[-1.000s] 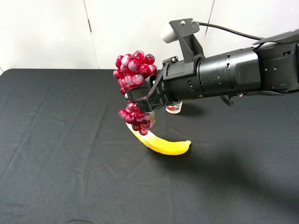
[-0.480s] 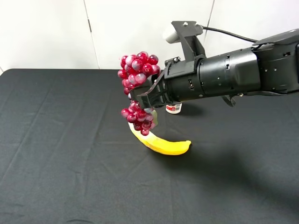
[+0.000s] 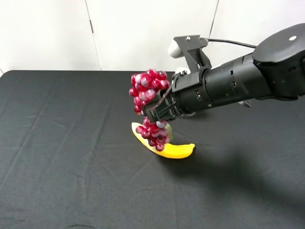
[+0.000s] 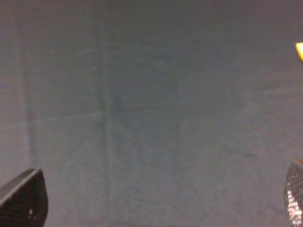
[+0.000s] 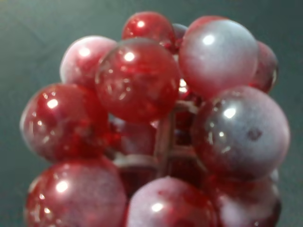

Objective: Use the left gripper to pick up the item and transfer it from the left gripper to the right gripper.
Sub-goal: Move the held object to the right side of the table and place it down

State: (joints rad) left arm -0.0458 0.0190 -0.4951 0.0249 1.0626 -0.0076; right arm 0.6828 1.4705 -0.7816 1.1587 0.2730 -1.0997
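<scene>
The item, a bunch of dark-red and purple grapes, hangs upright in the air, gripped around its middle by my right gripper, the thick black arm with a white module on top. The bunch's lower end hangs just over the banana's left end. In the right wrist view the grapes fill the picture and the fingers are hidden. My left gripper is out of the exterior view; in its wrist view its two fingertips stand wide apart over bare cloth, holding nothing.
A yellow banana lies on the black tablecloth below the grapes; its tip shows in the left wrist view. The white pill bottle is hidden behind the right arm. A white wall stands behind the table.
My right gripper has carried the grapes to the right and lower, down toward the banana. The arm now covers the pill bottle.
</scene>
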